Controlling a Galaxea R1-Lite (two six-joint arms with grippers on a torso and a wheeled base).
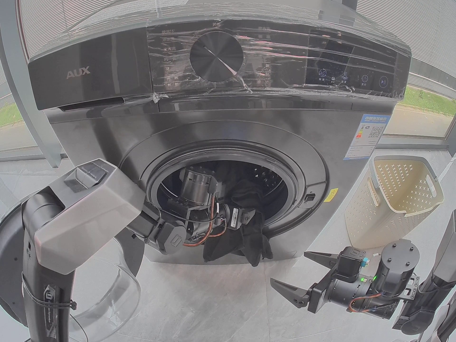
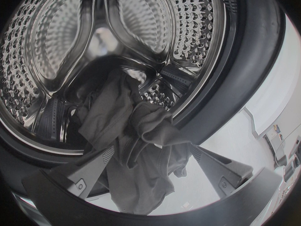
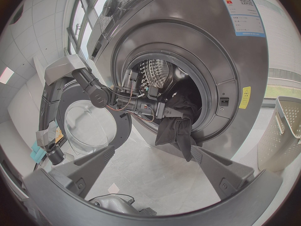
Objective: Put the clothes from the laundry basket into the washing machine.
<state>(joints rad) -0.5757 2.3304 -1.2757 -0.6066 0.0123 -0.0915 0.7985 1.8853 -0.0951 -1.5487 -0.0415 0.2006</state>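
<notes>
nearest: one right gripper [image 1: 289, 268] low over floor, jaws spread wide, holding nothing. one glass door [image 1: 109, 281] swung open on left. one left gripper [image 3: 177, 113] at mouth of one washing machine [image 1: 266, 134], jaws wide apart, not clamped, cloth lying between fingers. one dark bundle of clothes [image 1: 247, 243] draped over mouth rim, part inside drum [image 2: 141, 22], part hanging outside; number of pieces unclear. farther right, one cream laundry basket [image 1: 403, 200] on floor just beside washer.
</notes>
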